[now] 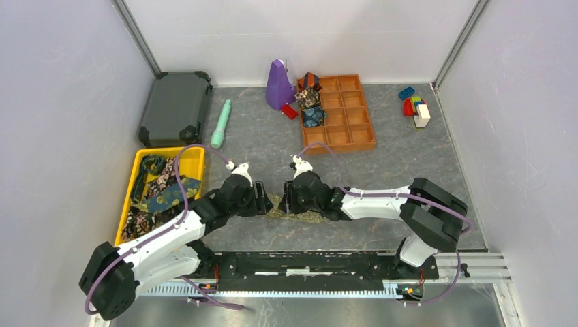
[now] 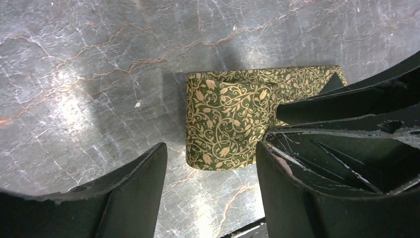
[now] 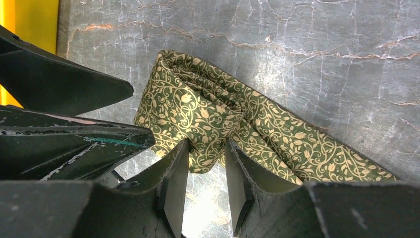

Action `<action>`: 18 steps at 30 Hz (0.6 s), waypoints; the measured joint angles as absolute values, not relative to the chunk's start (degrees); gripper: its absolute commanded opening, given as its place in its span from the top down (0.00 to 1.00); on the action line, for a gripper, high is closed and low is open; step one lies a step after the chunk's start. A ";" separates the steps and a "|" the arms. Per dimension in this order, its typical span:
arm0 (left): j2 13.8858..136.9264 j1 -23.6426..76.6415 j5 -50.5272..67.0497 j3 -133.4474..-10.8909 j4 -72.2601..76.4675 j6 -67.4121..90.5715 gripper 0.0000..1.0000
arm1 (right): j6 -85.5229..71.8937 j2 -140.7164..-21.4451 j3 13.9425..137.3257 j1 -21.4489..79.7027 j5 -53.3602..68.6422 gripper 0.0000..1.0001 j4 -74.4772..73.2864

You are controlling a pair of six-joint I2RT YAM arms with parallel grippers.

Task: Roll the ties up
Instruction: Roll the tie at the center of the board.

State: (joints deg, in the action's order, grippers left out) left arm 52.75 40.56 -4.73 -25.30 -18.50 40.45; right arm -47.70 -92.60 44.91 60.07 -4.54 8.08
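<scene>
An olive-gold tie (image 1: 310, 217) with a vine pattern lies on the grey marble table between the two arms, one end wound into a small coil (image 3: 188, 106). My right gripper (image 3: 207, 144) is closing on the near edge of that coil, and the tail (image 3: 317, 144) trails off to the right. My left gripper (image 2: 212, 148) stands open, facing the coil (image 2: 225, 124) from the other side, its right finger (image 2: 277, 183) close beside the fabric. In the top view, left gripper (image 1: 267, 201) and right gripper (image 1: 285, 199) nearly meet. Several loose ties (image 1: 160, 191) lie in a yellow bin.
The yellow bin (image 1: 195, 158) stands at the left. At the back is an orange compartment tray (image 1: 351, 129) holding rolled ties (image 1: 310, 102). Beside it stand a purple object (image 1: 278, 85), a teal cylinder (image 1: 220, 124) and a dark case (image 1: 175, 107). Toy blocks (image 1: 414, 105) sit far right.
</scene>
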 measured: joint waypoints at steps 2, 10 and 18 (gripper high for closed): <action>52.77 40.12 -3.81 -24.84 -17.26 40.32 0.26 | -47.68 -92.60 44.66 59.86 -4.40 0.62 8.32; 55.70 37.60 1.08 -22.41 -10.68 39.68 0.26 | -47.05 -92.71 43.97 58.63 -3.22 0.62 9.10; 58.54 35.94 5.67 -21.12 -5.54 39.29 0.26 | -46.41 -92.75 43.46 58.00 -2.35 0.62 9.45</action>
State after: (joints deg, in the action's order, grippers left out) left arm 58.54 35.94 5.67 -21.12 -5.54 39.29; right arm -46.41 -92.75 43.46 58.00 -2.35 9.45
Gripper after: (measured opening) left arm 0.740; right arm 0.379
